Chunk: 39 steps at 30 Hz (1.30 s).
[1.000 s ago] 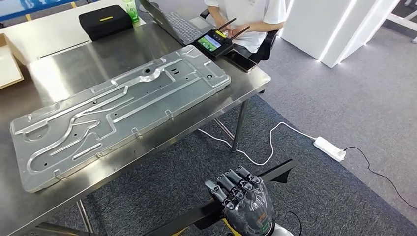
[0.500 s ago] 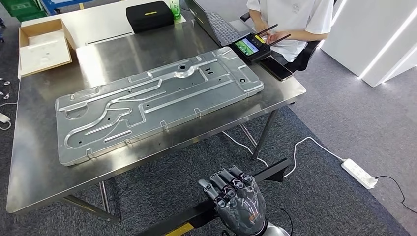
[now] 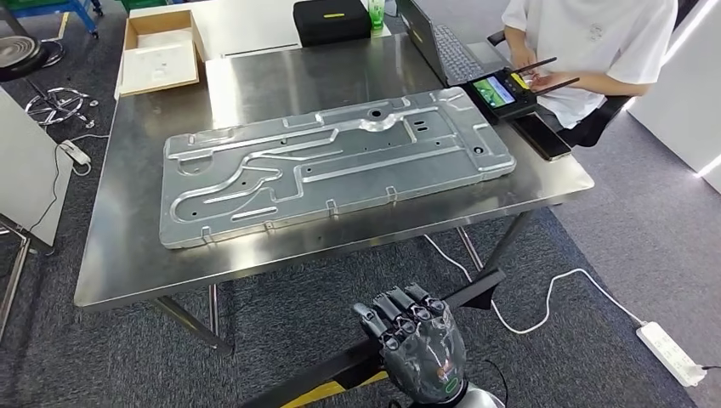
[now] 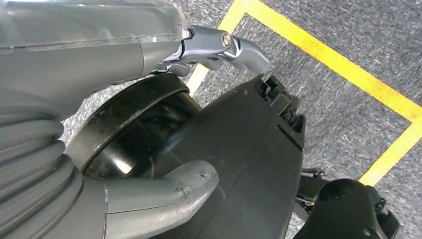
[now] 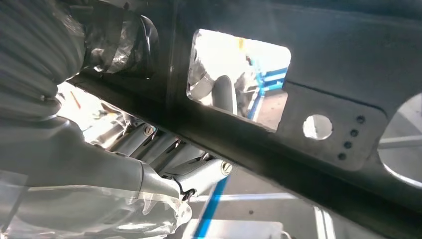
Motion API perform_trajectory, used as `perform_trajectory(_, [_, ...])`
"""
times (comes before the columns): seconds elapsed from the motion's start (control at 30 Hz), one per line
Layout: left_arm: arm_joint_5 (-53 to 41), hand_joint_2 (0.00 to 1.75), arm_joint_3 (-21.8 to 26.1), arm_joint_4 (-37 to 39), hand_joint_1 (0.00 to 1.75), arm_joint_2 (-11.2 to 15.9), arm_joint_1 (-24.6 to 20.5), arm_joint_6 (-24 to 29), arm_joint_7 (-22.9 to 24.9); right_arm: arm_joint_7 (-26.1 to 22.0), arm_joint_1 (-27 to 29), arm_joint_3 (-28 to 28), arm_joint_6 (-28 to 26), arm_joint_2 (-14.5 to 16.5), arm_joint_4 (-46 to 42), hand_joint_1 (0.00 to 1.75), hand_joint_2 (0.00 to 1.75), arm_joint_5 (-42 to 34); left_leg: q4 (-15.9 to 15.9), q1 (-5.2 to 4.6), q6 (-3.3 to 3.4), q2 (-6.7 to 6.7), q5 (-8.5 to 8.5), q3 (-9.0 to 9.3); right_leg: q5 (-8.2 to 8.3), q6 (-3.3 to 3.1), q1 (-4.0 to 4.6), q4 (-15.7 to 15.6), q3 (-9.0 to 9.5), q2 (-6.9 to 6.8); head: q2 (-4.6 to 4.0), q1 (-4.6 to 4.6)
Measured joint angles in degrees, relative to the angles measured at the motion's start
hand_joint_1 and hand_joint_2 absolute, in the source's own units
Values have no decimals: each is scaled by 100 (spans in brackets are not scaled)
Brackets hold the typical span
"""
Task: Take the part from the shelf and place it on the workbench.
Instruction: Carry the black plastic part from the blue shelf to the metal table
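Note:
The part is a long black flat bracket (image 3: pixel 473 289) with cut-out windows and small holes (image 5: pixel 323 99). My right hand (image 3: pixel 417 344) grips it low in the head view, in front of my body, fingers curled around its edge (image 5: pixel 149 144). It is carried above the grey carpet, short of the steel workbench (image 3: pixel 127 255), whose near edge lies ahead of the hand. My left hand (image 4: pixel 149 124) hangs at my side over the floor, thumb (image 4: pixel 164 199) and fingers apart, holding nothing.
A large embossed aluminium plate (image 3: pixel 332 161) covers most of the workbench. At its far side are a cardboard box (image 3: pixel 161 51), a black case (image 3: pixel 332 21) and a laptop (image 3: pixel 442 47). A seated person (image 3: pixel 595 42) holds a controller (image 3: pixel 502 89). A white cable and power strip (image 3: pixel 672 353) lie on the carpet.
The camera has turned left, so the workbench has slid to the right and squared up in the picture. My right hand keeps its hold on the black part.

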Motion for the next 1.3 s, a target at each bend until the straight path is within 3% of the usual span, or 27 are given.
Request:
perform_trajectory(0.03, [-2, 175, 0, 0, 0, -1, 5, 0, -13, 90, 13, -73, -1, -77, -56, 175, 175, 3, -28, 11, 38, -60, 20, 7, -22, 32, -9, 9, 17, -6, 0, 1])
perform_trajectory(0.1, [-3, 175, 0, 0, 0, -2, 8, -2, -25, 188, 52, -258, -3, -246, -172, 175, 175, -1, -85, 39, 120, -179, 68, 30, -227, 95, -37, 273, -73, 208, 0, 4])
perform_trajectory(0.17, [2, 175, 0, 0, 0, -3, 7, -4, -28, 230, 137, -437, -5, -407, -263, 175, 175, -8, -98, 48, 165, -283, 98, 22, -587, 131, -57, 961, -402, 527, 0, 8])
perform_trajectory(0.2, [11, 175, 0, 0, 0, -3, 10, -4, -33, 269, 209, -531, -5, -493, -297, 175, 175, -17, -94, 45, 175, -336, 102, 11, -713, 142, -59, 1322, -590, 602, 0, 8])
perform_trajectory(0.23, [20, 175, 0, 0, 0, -4, 16, -5, -44, 326, 299, -647, -4, -586, -332, 175, 175, -52, -89, 43, 181, -391, 102, 8, -739, 149, -60, 1544, -719, 632, 0, 8])
perform_trajectory(0.27, [37, 175, 0, 0, 0, -4, 23, -5, -56, 402, 416, -804, 9, -709, -378, 175, 175, -135, -80, 41, 186, -444, 98, 10, -649, 153, -60, 1557, -754, 641, 0, 7])
perform_trajectory(0.33, [71, 175, 0, 0, 0, -4, 38, -11, -89, 575, 758, -1328, 153, -1130, -534, 175, 175, -657, -54, 40, 192, -550, 77, 27, -218, 151, -66, 962, -518, 648, 0, 7])
perform_trajectory(0.4, [117, 175, 7, 0, 0, -3, 64, -32, -127, 489, 1212, -2318, 734, -1888, -736, 175, 175, -1916, -5, 17, 175, -639, 43, 16, 67, 141, -60, 271, -227, 680, 0, 9])
perform_trajectory(0.43, [142, 175, 16, 0, 0, 1, 80, -48, -147, 274, 1407, -3012, 1313, -2344, -812, 175, 175, -2691, 19, 2, 160, -666, 29, -5, 109, 134, -56, 97, -169, 696, 0, 10])
perform_trajectory(0.53, [225, 175, 76, 0, 0, 23, 103, -126, -191, -556, 1646, -5666, 4049, -3854, -848, 175, 175, -4493, 82, -51, 111, -660, -17, -77, 107, 103, -102, 54, -205, 703, 0, 11])
perform_trajectory(0.6, [299, 175, 136, 0, 0, 53, 107, -189, -226, -788, 1629, -7445, 5894, -5030, -745, 175, 175, -4967, 363, -77, 54, -521, -230, -182, 116, 67, -167, 50, -219, 687, 0, 9])
perform_trajectory(0.67, [383, 175, 209, 0, 0, 83, 96, -236, -260, -842, 1554, -8817, 7302, -6252, -554, 175, 175, -5011, 1059, -46, -15, -357, -643, -462, 117, 36, -178, 53, -226, 671, 0, 8])
perform_trajectory(0.73, [434, 175, 281, 0, 0, 101, 72, -262, -275, -814, 1464, -9704, 8095, -7320, -340, 175, 175, -4885, 1698, -6, -49, -304, -896, -716, 114, 21, -159, 61, -222, 658, 0, 9])
perform_trajectory(0.77, [445, 175, 309, 0, 0, 104, 65, -267, -274, -776, 1430, -10002, 8295, -7754, -243, 175, 175, -4820, 1753, -1, -43, -299, -860, -726, 109, 14, -144, 65, -213, 653, 0, 8])
perform_trajectory(0.8, [447, 175, 328, 0, 0, 106, 65, -269, -269, -735, 1402, -10238, 8412, -8123, -157, 175, 175, -4767, 1572, -2, -17, -298, -712, -627, 102, 5, -121, 67, -198, 650, 0, 8])
perform_trajectory(0.83, [447, 175, 345, 0, 0, 108, 72, -269, -260, -709, 1378, -10437, 8476, -8433, -78, 175, 175, -4715, 1192, -16, 40, -292, -490, -443, 93, -7, -96, 68, -179, 646, 0, 6])
perform_trajectory(0.9, [456, 175, 381, -1, 0, 148, 88, -270, -244, -693, 1310, -10731, 8514, -8856, 66, 175, 175, -4571, 393, -78, 245, -222, -155, -76, 82, -17, -58, 63, -158, 621, 0, 12])
perform_trajectory(0.97, [470, 175, 411, -2, 0, 189, 96, -270, -234, -695, 1252, -10844, 8504, -9018, 147, 175, 175, -4441, 64, -121, 383, -149, -81, 54, 81, -10, -35, 60, -160, 600, 0, 13])
perform_trajectory(1.07, [485, 175, 425, -2, 0, 185, 101, -272, -232, -697, 1226, -10872, 8465, -9130, 177, 175, 175, -4372, 26, -130, 381, -149, -69, 54, 90, 10, -45, 57, -173, 599, 0, 12])
perform_trajectory(1.17, [513, 175, 464, -2, 0, 183, 115, -286, -223, -645, 1166, -10926, 8224, -9608, 460, 175, 175, -4285, -72, -140, 364, -175, -16, 84, 82, 70, -103, 75, -205, 596, 0, 21])
perform_trajectory(1.23, [519, 175, 509, -2, 0, 190, 120, -300, -211, -546, 1048, -10989, 7922, -10023, 758, 175, 175, -4579, -243, -102, 344, -195, 77, 158, -129, 125, -111, 386, -339, 625, 0, 27])
perform_trajectory(1.3, [505, 175, 544, -2, 0, 190, 121, -313, -202, -445, 1009, -10990, 7626, -10206, 876, 175, 175, -5031, -326, -65, 325, -207, 119, 201, -468, 194, -131, 1049, -654, 654, 0, 31])
